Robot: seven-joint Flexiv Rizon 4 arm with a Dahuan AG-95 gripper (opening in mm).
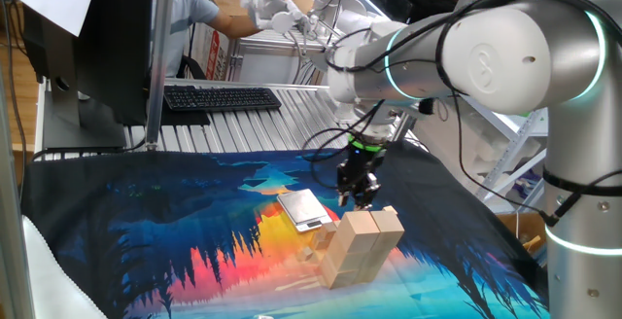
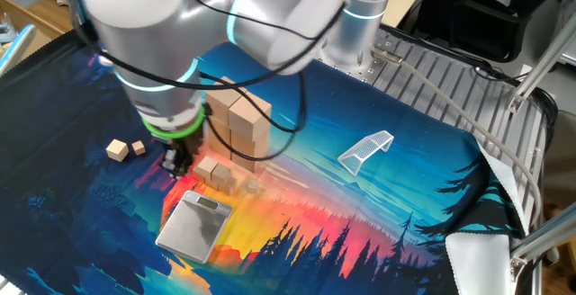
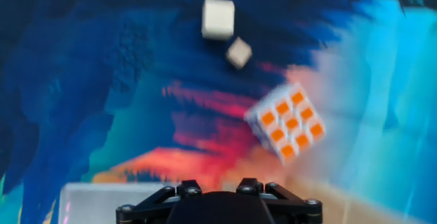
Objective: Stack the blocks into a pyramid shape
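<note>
- Arm [image 1: 486, 52]: one, reaching over the printed cloth [image 2: 378, 214]. Gripper [image 1: 356, 194] points down, beside the block stack.
- Fingers: apart. They're dark and small in the fixed views. Nothing visibly held.
- Block stack [image 2: 241, 124]: larger tan bricks stacked on the cloth; I count about four, but the arm covers part, so treat that as approximate.
- Scale-like device [image 2: 195, 225]: one, flat silver-grey, on the cloth near the stack.
- Mid-size blocks [image 2: 214, 173]: two loose, between stack and device.
- Small cubes [image 2: 124, 149]: two, together, apart from the stack.
- Puzzle cube [image 3: 287, 123]: one, orange-and-white face, hand view only.
- Containers: none seen.
</note>
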